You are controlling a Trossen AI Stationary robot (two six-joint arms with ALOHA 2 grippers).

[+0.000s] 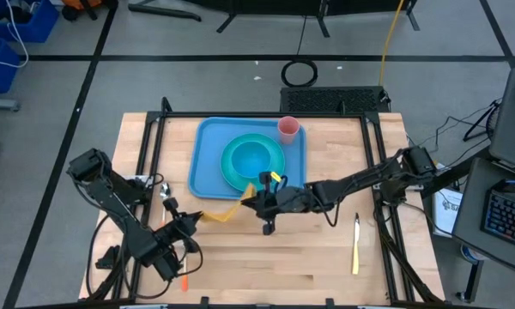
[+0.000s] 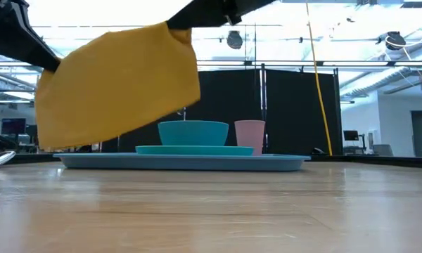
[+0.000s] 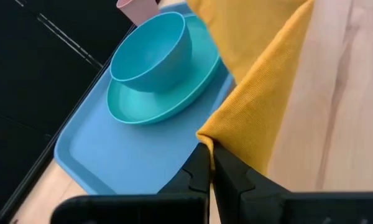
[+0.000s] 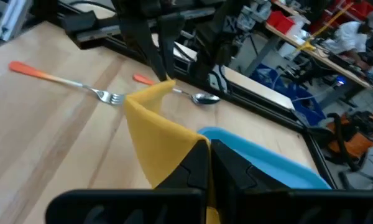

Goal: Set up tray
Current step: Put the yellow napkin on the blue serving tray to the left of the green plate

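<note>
- Stretching between both arms, a yellow cloth napkin (image 1: pixel 221 214) is held clear of the wooden desk (image 1: pixel 326 257); in the low view it is seen hanging in the air in front of the tray.
- The left claw (image 3: pixel 210 163) is seen clamped on one corner of the napkin, near the tray's front left corner in the high view.
- The right claw (image 4: pixel 209 160) is seen pinched on the opposite corner, just in front of the tray's near edge.
- The light-blue tray (image 1: pixel 208 163) is found at the back centre of the desk, flat on the wood.
- A teal plate (image 1: pixel 232 172) with a teal bowl (image 1: pixel 254 157) on it is carried by the tray, and a pink cup (image 1: pixel 288 129) is stood in the tray's far right corner.
- A fork (image 4: pixel 68 82) and a spoon (image 4: pixel 196 96), both orange-handled, are left on the desk near the left arm's base; a yellow-handled utensil (image 1: pixel 355 249) is seen on the right side, its type not readable.
- The step in hand is judged to be the placing of the napkin, with dishes already loaded and cutlery not yet.
- The next move is judged to call for the right arm carrying its corner over the tray, and for the left arm staying nearly still before its grip is released.
</note>
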